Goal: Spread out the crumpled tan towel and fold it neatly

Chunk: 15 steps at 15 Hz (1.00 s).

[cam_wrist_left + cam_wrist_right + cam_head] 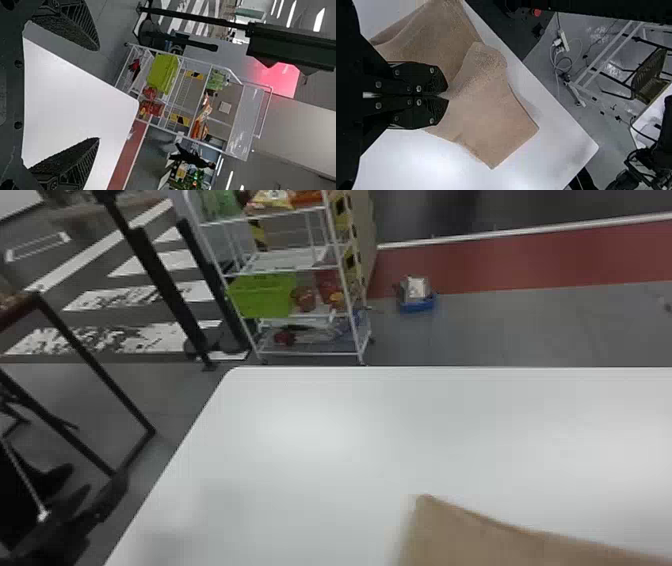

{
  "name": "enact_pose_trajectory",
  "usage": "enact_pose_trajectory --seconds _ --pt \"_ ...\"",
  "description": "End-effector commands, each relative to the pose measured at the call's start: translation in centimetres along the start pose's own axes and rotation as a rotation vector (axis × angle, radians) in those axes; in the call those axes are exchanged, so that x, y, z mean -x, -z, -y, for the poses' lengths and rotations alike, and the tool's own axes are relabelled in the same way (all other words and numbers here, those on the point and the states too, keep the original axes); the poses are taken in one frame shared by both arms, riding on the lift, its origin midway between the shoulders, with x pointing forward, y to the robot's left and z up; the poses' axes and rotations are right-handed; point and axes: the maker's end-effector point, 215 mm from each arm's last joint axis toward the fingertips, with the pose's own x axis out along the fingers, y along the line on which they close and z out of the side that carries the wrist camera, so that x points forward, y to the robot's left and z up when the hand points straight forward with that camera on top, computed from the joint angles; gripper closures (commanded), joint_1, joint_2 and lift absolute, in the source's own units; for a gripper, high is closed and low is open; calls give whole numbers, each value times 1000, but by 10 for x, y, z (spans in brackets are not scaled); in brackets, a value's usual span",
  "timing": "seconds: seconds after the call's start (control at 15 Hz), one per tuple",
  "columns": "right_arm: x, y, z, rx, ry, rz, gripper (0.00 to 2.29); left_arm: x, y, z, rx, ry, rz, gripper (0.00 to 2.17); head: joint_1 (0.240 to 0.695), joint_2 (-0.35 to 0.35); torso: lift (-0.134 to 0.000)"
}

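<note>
Plainly, the right pincer is closed on the tan towel, which lies rumpled over the worktop. The left pincer gapes, holding nothing. The head view gives broad room toward the far edge; the right wrist view, the towel's overlapping folds.
</note>
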Motion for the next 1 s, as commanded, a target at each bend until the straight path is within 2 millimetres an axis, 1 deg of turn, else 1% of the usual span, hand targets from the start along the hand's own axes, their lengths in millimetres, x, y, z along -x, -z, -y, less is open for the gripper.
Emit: enact_pose_trajectory --seconds 0.0,0.13,0.2,0.33,0.47,0.53,0.6,0.67,0.8,0.87,0.93 --pt "11 1 5 6 18 -11 1146 -1 1 0 1 1 -2 76 695 350 -122" --pt "26 0 19 13 66 -14 1146 -1 2 1 2 4 -4 76 695 350 -122" --pt "28 1 20 12 71 -19 1146 -1 2 1 1 3 -4 76 695 350 -122" --pt "28 -3 15 19 66 -12 1146 1 0 -4 -5 -5 5 76 695 350 -122" --pt "40 -5 23 24 97 -14 1146 2 -2 -5 -7 -6 9 76 695 350 -122" --pt "35 -4 14 16 76 -18 1146 1 -1 -4 -4 -3 9 76 695 350 -122" --pt "23 -3 -2 8 29 -24 1146 0 0 -2 -3 2 8 76 695 350 -122" --pt "11 -3 -13 11 -5 -23 1146 0 1 -2 -3 0 8 76 695 350 -122" --pt "-7 5 -37 -9 -67 -34 1146 -2 1 -1 -7 4 11 76 695 350 -122" --pt "-13 9 -46 -13 -87 -35 1146 -2 1 0 -7 6 11 76 695 350 -122" --pt "-14 11 -51 -11 -95 -32 1146 -3 2 1 -5 7 10 76 695 350 -122"
